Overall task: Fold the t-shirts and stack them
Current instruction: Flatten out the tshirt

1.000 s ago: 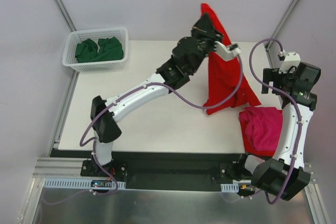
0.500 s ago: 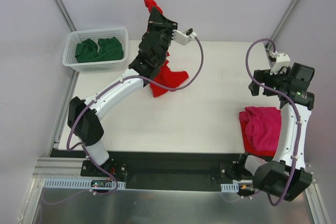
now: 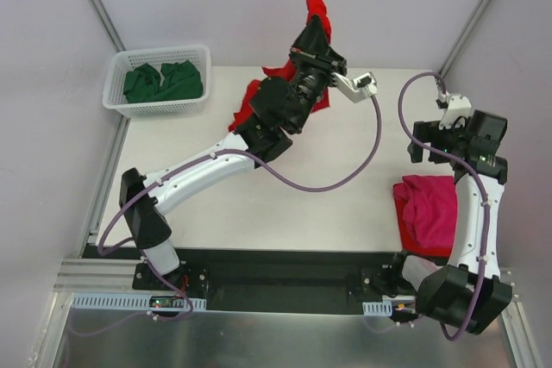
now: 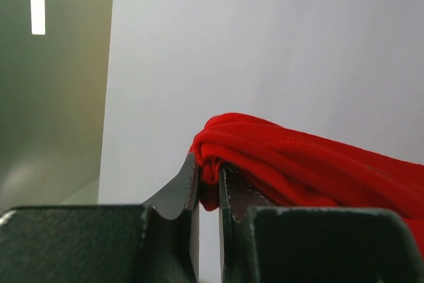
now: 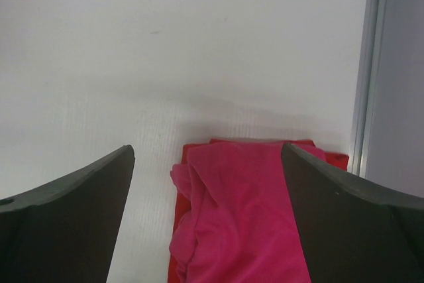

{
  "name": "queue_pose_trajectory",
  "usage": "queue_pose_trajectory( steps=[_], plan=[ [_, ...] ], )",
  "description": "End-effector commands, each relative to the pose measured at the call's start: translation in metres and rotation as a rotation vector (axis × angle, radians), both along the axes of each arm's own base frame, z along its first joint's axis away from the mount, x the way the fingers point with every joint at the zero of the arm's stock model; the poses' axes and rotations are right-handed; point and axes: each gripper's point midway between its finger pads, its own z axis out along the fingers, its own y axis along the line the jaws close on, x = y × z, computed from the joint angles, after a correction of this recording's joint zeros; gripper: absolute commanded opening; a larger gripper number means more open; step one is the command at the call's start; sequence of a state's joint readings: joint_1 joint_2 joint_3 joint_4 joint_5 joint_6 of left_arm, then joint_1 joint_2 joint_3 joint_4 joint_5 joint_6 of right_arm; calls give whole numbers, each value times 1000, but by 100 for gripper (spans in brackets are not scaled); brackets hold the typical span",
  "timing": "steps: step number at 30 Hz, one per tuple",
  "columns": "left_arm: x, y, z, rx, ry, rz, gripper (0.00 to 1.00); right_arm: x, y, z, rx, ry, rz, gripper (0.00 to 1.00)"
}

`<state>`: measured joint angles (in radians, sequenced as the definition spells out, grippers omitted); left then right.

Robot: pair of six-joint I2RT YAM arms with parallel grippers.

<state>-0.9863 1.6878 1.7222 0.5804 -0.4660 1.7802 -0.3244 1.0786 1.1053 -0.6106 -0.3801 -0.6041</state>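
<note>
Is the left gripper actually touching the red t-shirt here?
Touching. The left wrist view shows the left gripper with its jaws shut on a bunched fold of the red t-shirt.

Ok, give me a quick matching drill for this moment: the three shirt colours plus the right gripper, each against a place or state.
Column A
1. red t-shirt
2. pink t-shirt
3. green t-shirts
4. right gripper

Column B
a. in the white basket
b. open, holding nothing
c. pinched in the left gripper
d. lying on the table near its right edge

Pairs: 1-c, 2-d, 3-a, 4-b
</note>
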Motion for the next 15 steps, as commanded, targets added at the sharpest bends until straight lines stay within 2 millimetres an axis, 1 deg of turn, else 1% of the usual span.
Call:
queue_pose_trajectory(
  steps=[1,2,3,4,5,6,7,8,9,10,11,12,15],
  plan=[
    [-11,-51,12,-54,-111,-163,0,-9,-14,3,-96,-78,-72,96],
    [-20,-48,44,-105,-160,-174,0,-11,-19,4,-123,-92,-91,96],
    [-15,-69,36,-75,-157,-199,0,-15,-20,-2,-139,-85,-93,96],
    [-17,-73,47,-87,-176,-207,0,-20,-21,2,-157,-104,-101,96],
    [-28,-64,81,-139,-236,-207,0,-22,-26,3,-182,-107,-123,96],
    [-23,-79,76,-120,-249,-220,0,-25,-29,-1,-195,-100,-139,96],
    [-26,-80,85,-119,-271,-225,0,-30,-35,3,-220,-105,-168,96],
    [-33,-70,106,-142,-319,-217,0,-33,-38,3,-234,-101,-182,96],
    [-34,-74,108,-134,-331,-224,0,-35,-43,4,-251,-102,-204,96],
    [-40,-76,114,-124,-360,-252,0,-37,-48,4,-265,-97,-227,96],
    [-45,-74,120,-118,-383,-253,0,-40,-53,5,-280,-91,-248,96],
    [-48,-74,123,-107,-397,-257,0,-42,-58,6,-286,-89,-268,96],
    [-54,-66,130,-125,-412,-244,0,-45,-61,4,-274,-81,-281,96]
  ],
)
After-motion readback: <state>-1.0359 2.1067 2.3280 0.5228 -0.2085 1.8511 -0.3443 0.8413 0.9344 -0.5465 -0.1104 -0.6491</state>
